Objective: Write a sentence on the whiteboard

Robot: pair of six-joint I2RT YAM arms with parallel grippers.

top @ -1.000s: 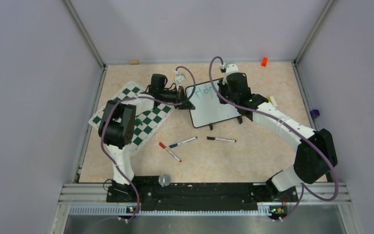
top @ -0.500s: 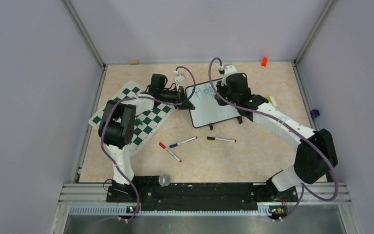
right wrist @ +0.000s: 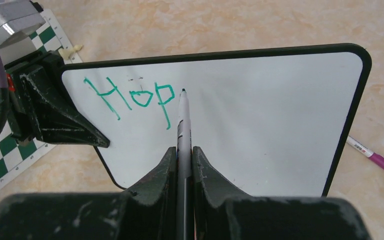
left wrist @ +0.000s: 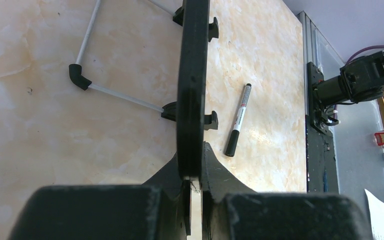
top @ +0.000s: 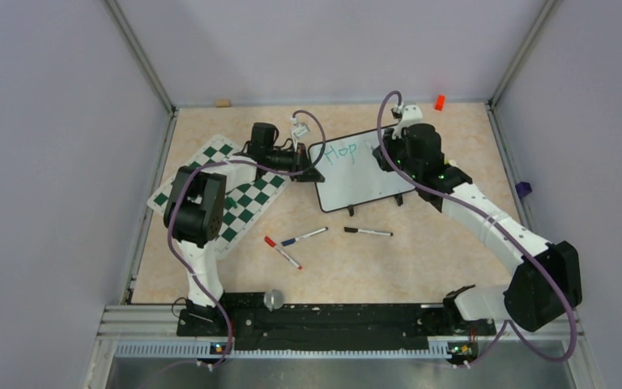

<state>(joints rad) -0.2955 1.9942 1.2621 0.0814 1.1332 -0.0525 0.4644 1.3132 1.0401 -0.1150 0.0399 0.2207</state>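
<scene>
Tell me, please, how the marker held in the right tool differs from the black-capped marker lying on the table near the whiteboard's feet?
The held marker is clamped in the right tool, its tip at the whiteboard; the black-capped marker lies flat on the table, untouched. The held marker is uncapped, while the black-capped marker has its cap on. Both are slim with white barrels.

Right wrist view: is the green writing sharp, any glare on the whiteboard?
Right wrist: green writing sharp, only faint pale streaks on the whiteboard, right fingers soft in the foreground; left wrist: left fingers blurred, black marker crisp; top external: writing small, readable.
</scene>
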